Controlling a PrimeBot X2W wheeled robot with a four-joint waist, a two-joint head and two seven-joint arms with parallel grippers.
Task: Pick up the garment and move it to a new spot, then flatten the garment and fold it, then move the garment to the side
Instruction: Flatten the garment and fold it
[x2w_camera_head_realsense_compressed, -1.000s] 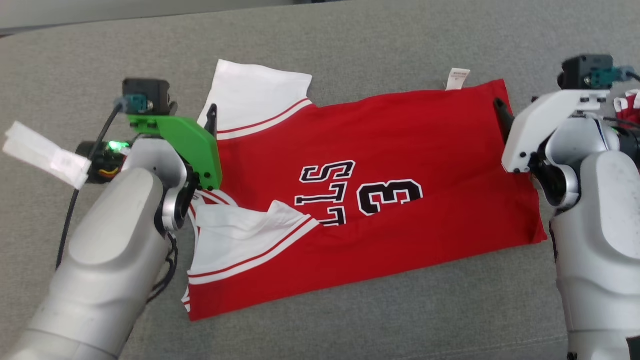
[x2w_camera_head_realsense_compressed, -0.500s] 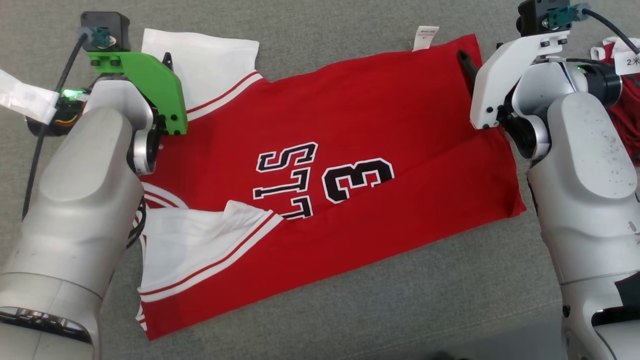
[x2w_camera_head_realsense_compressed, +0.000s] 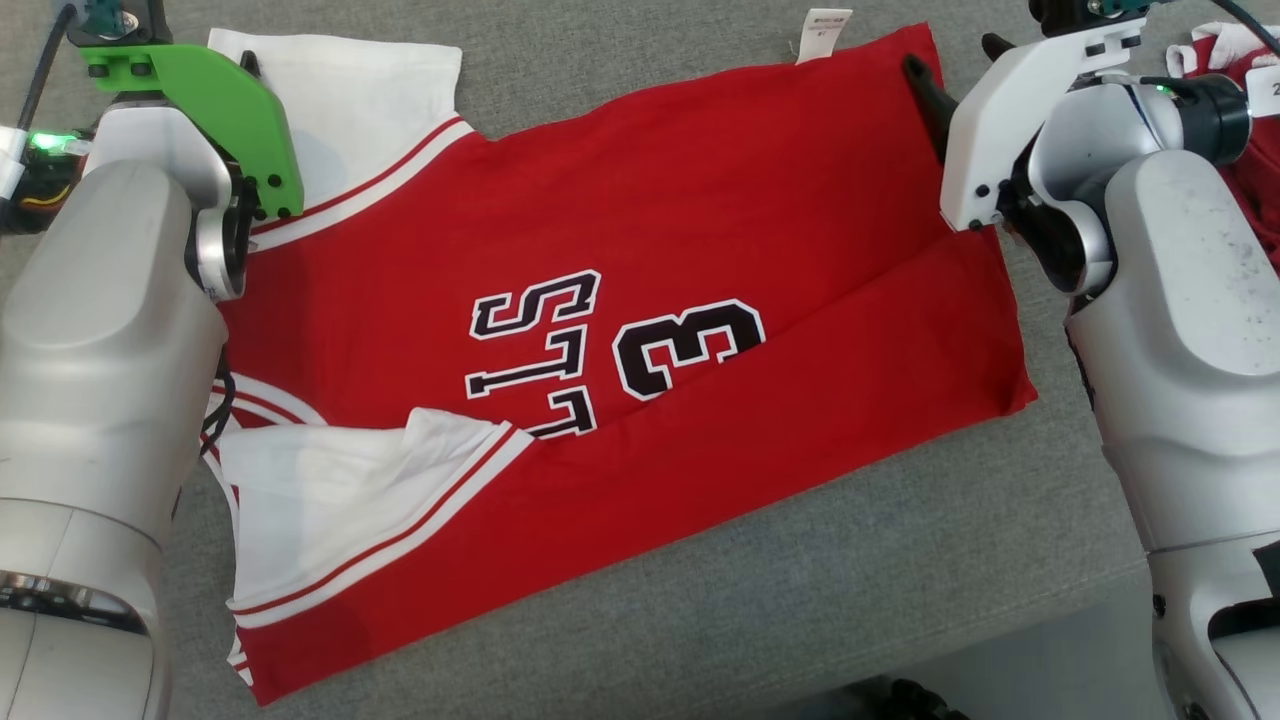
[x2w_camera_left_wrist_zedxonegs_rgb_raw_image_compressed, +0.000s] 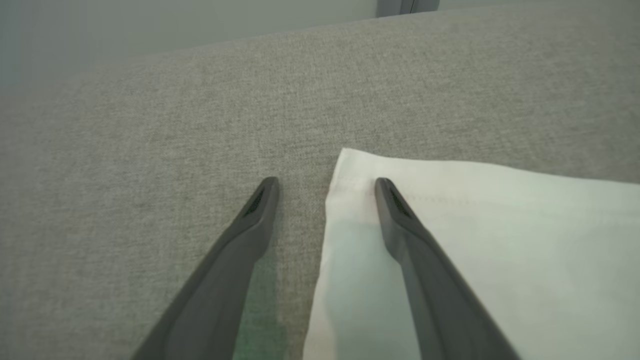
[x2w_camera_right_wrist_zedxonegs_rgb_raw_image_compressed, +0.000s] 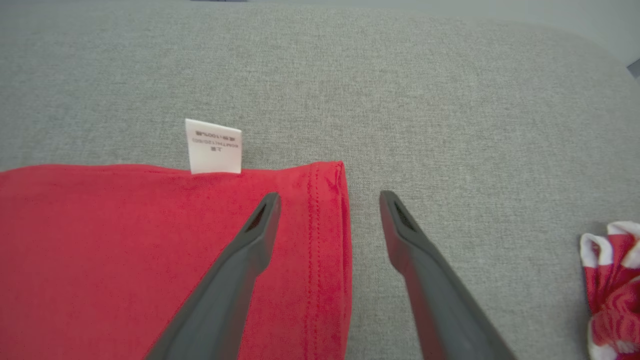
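Observation:
The garment (x2w_camera_head_realsense_compressed: 700, 230), a red jersey with black "LLS" and "3", lies spread on the grey fabric surface (x2w_camera_head_realsense_compressed: 800, 560). Its near part is folded over along a crease, and a white sleeve (x2w_camera_head_realsense_compressed: 330, 490) lies bunched at the near left. My left gripper (x2w_camera_left_wrist_zedxonegs_rgb_raw_image_compressed: 325, 185) is open at the far left, its fingers straddling the edge of the far white sleeve (x2w_camera_left_wrist_zedxonegs_rgb_raw_image_compressed: 475, 240) near its corner. My right gripper (x2w_camera_right_wrist_zedxonegs_rgb_raw_image_compressed: 328, 196) is open at the far right corner, one finger over the red hem (x2w_camera_right_wrist_zedxonegs_rgb_raw_image_compressed: 320, 260) and the other over bare surface. The white tag (x2w_camera_right_wrist_zedxonegs_rgb_raw_image_compressed: 214, 146) sticks out beside it.
A smaller bunched red-and-white cloth (x2w_camera_right_wrist_zedxonegs_rgb_raw_image_compressed: 612, 285) lies to the right of the right gripper, also behind the right arm (x2w_camera_head_realsense_compressed: 1215, 45) in the head view. The surface's front edge (x2w_camera_head_realsense_compressed: 1000, 640) runs across the lower right. A pale wall (x2w_camera_left_wrist_zedxonegs_rgb_raw_image_compressed: 150, 25) rises behind the surface.
The head camera has shifted, so the whole picture slid. Both grippers have moved toward the garment's far corners, the left up along the far sleeve. The right stays open, and the left is starting to close.

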